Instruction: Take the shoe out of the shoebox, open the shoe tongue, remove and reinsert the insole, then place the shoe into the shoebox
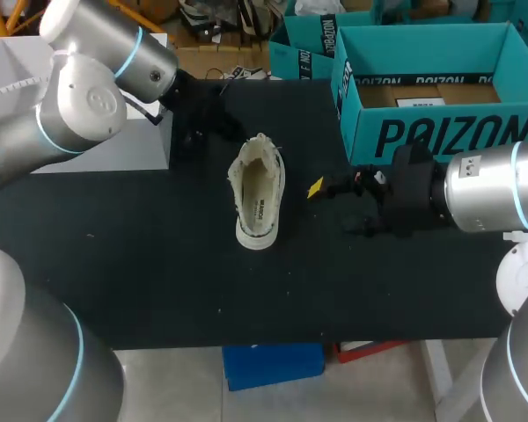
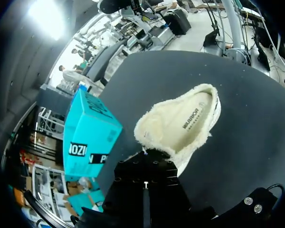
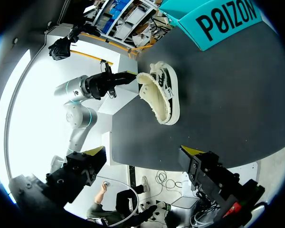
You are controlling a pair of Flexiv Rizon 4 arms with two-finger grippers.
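Note:
A cream, fleece-lined shoe [image 1: 258, 189] stands upright in the middle of the black table [image 1: 158, 255], with its opening facing up. My left gripper [image 1: 238, 132] is at the shoe's far end, shut, with its tips against the fleece rim [image 2: 147, 149]. Whether the tips pinch the rim is hidden. My right gripper [image 1: 334, 207] hovers a little right of the shoe, open and empty. In the right wrist view the shoe [image 3: 161, 95] lies well ahead of the wide-apart yellow-tipped fingers [image 3: 96, 152]. The teal shoebox [image 1: 440, 132] stands open at the back right.
A second teal box [image 1: 304, 48] sits behind the shoebox at the table's far edge. A white block [image 1: 132, 145] stands at the back left beside my left arm. The shoebox [image 2: 88, 133] is off to the side of the shoe in the left wrist view.

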